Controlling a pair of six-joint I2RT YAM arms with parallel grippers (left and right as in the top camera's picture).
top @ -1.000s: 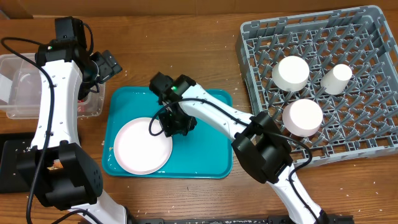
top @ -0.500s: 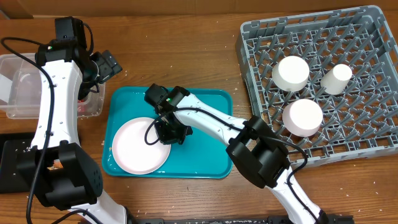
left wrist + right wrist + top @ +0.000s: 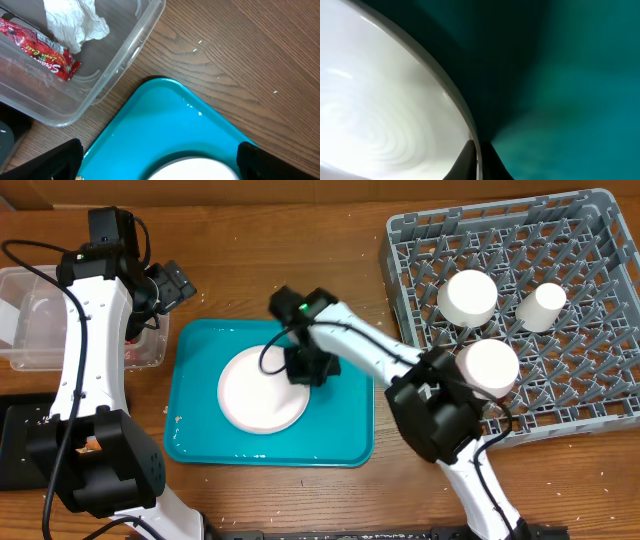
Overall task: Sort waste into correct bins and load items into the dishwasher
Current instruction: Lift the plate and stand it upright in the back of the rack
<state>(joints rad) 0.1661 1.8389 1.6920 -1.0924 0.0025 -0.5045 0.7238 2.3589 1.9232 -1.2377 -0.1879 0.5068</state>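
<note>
Overhead: right end effector (image 3: pixel 305 367) clamped shut on the right rim of the round white plate (image 3: pixel 258 390), over the middle of the teal tray (image 3: pixel 200 360). Left end effector (image 3: pixel 165 288) spread wide, holding nothing, above the gap between the clear tub (image 3: pixel 30 350) and the tray's far-left corner. Black tray (image 3: pixel 12 442) at the left edge, nearer than the tub. On the right, grey dish rack (image 3: pixel 400 250) with two upturned white bowls (image 3: pixel 467 297) and a small white cup (image 3: pixel 541 307) among the pegs.

Left wrist: dark fingers (image 3: pixel 55 162) far apart at the bottom corners. Below them, the tub with red wrapper (image 3: pixel 37 45) and white paper wad (image 3: pixel 75 20) inside, a tray corner, a sliver of plate, bare wooden worktop (image 3: pixel 240 50).

Right wrist: plate rim pinched between the two fingers (image 3: pixel 465 162), teal tray blurred behind.
</note>
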